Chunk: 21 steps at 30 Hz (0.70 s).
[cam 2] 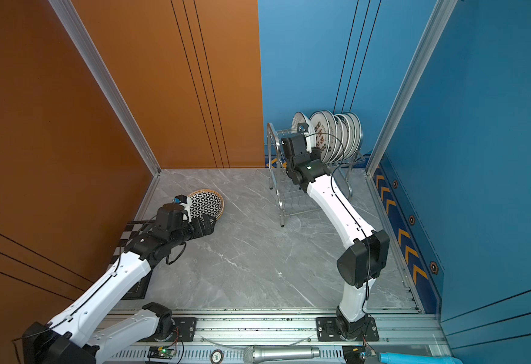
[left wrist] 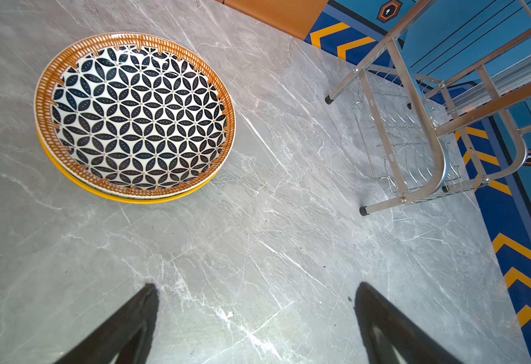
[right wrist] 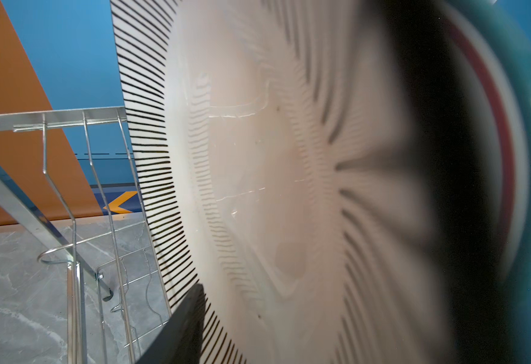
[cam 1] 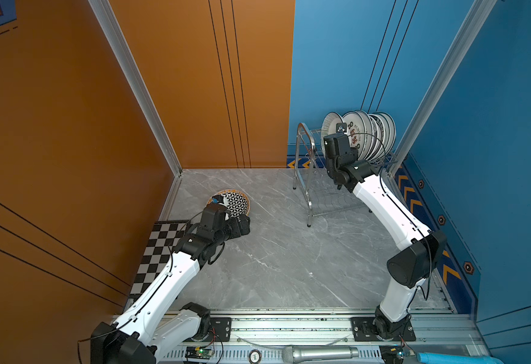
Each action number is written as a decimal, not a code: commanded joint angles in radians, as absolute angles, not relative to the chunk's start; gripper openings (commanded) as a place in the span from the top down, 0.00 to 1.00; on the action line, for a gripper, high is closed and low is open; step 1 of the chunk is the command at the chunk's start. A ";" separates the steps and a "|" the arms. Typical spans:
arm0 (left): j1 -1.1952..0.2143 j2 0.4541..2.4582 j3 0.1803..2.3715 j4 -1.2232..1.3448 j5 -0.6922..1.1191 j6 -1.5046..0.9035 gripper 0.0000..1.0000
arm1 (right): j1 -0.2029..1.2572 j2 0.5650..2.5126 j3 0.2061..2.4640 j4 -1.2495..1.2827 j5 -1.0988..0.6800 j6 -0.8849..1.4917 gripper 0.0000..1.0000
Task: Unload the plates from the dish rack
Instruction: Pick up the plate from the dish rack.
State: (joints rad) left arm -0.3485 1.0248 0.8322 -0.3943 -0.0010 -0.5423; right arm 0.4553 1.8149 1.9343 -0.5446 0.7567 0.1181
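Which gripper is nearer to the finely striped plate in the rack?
Right. The right gripper straddles the striped plate in the dish rack; the left gripper hovers far away, beside the patterned plate.

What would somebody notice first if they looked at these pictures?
Probably the row of white plates standing on edge in the shiny dish rack by the blue wall, with the right end effector at the striped front plate. Next, the flower-patterned plate lying flat on the grey table near the open left end effector.
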 commanded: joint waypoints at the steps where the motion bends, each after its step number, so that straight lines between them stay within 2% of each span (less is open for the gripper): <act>1: -0.359 1.031 0.847 -0.423 -0.037 -0.543 0.02 | 0.446 1.780 1.899 -0.512 0.795 0.108 0.57; 4: -0.359 1.035 0.847 -0.429 -0.049 -0.546 0.02 | 0.445 1.766 1.879 -0.493 0.806 0.106 0.60; 11: -0.359 1.035 0.849 -0.440 -0.072 -0.546 0.02 | 0.444 1.754 1.852 -0.439 0.822 0.073 0.77; 17: -0.359 1.034 0.847 -0.443 -0.097 -0.558 0.02 | 0.446 1.754 1.842 -0.398 0.822 0.036 0.82; 21: -0.359 1.039 0.848 -0.446 -0.101 -0.563 0.02 | 0.448 1.756 1.839 -0.375 0.820 0.017 0.92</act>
State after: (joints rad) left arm -0.3485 1.0317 0.8326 -0.4187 -0.0711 -0.5503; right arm 0.4515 1.7782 1.8606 -0.3763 0.8021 0.0795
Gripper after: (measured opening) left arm 0.979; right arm 0.152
